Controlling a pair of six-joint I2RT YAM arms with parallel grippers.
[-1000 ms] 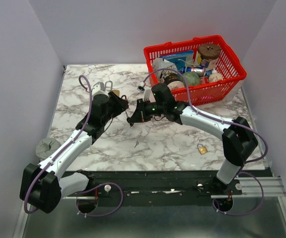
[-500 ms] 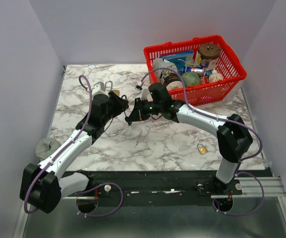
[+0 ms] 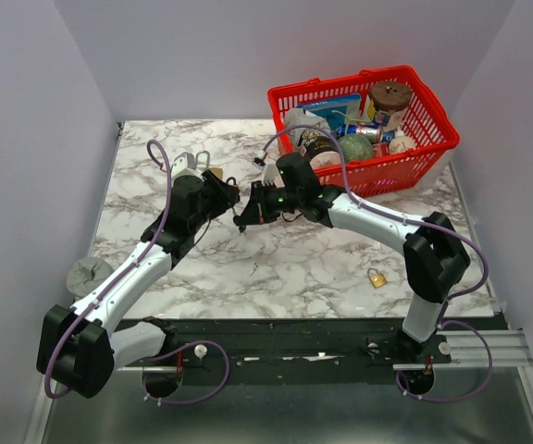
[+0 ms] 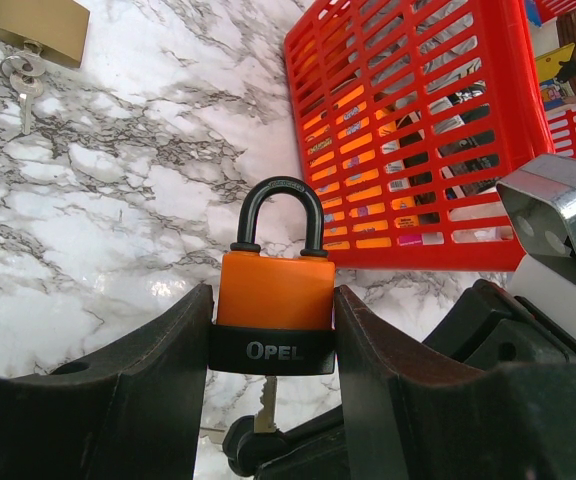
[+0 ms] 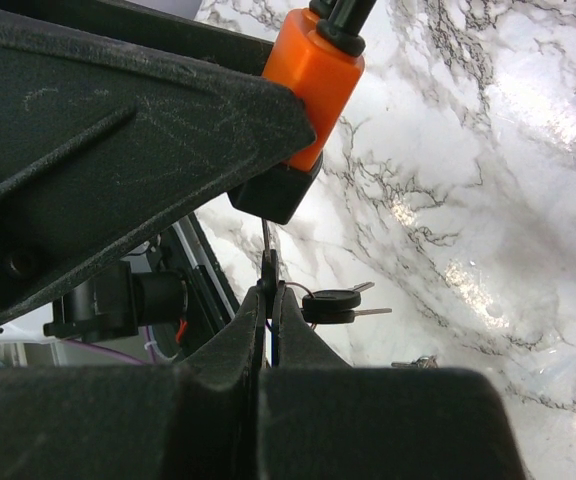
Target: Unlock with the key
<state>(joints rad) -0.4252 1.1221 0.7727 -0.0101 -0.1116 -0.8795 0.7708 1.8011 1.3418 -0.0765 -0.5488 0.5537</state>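
An orange padlock (image 4: 273, 305) with a black base marked OPEL and a closed black shackle sits clamped between my left gripper's (image 4: 271, 360) fingers. It also shows in the right wrist view (image 5: 308, 75). A silver key (image 4: 266, 405) is in its keyhole from below. My right gripper (image 5: 268, 285) is shut on the black head of that key (image 5: 267, 262), with two spare keys (image 5: 333, 303) hanging from its ring. In the top view the two grippers meet at mid table, left (image 3: 222, 197) and right (image 3: 248, 211).
A red basket (image 3: 433, 139) full of groceries stands at the back right. A brass padlock with keys (image 4: 36, 25) lies at the back left, another small brass padlock (image 3: 376, 277) at the front right. A grey roll (image 3: 88, 274) lies at the left edge.
My right gripper has moved a little left and toward the left gripper. The left arm has held still.
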